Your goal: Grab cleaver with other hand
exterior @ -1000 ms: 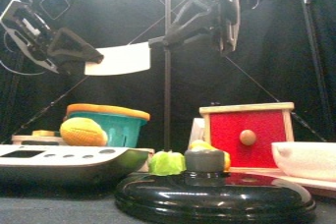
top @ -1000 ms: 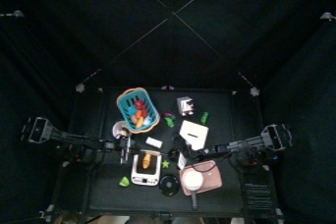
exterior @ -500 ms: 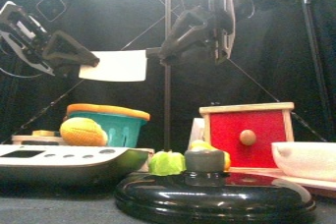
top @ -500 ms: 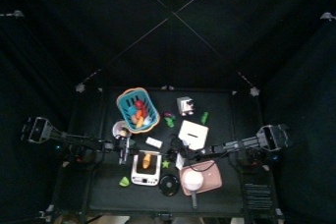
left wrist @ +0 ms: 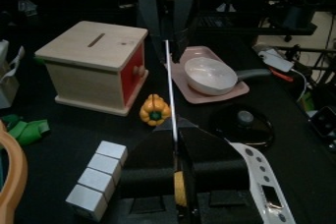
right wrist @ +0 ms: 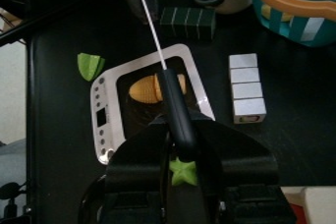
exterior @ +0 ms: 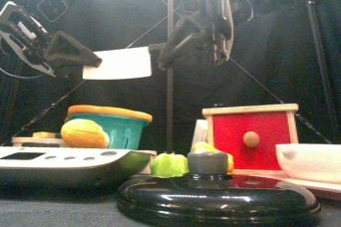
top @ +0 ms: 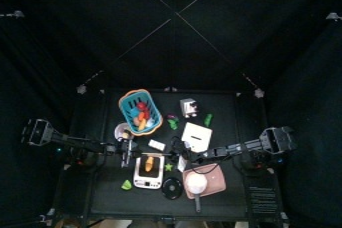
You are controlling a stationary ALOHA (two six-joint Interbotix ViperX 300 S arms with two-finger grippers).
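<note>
In the front view the left gripper [exterior: 78, 60] pinches the cleaver [exterior: 120, 64] aloft; the wrist views show it edge-on. The right gripper [exterior: 173, 50] has opened wider since, jaws seemingly parted around the cleaver's handle.

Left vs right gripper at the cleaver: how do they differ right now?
The left gripper is clamped on the cleaver from the left side; the right gripper stands at the cleaver's handle with jaws apart around it, not closed. The left reaches in slanted; the right hangs more upright. Both are raised well above the table.
</note>
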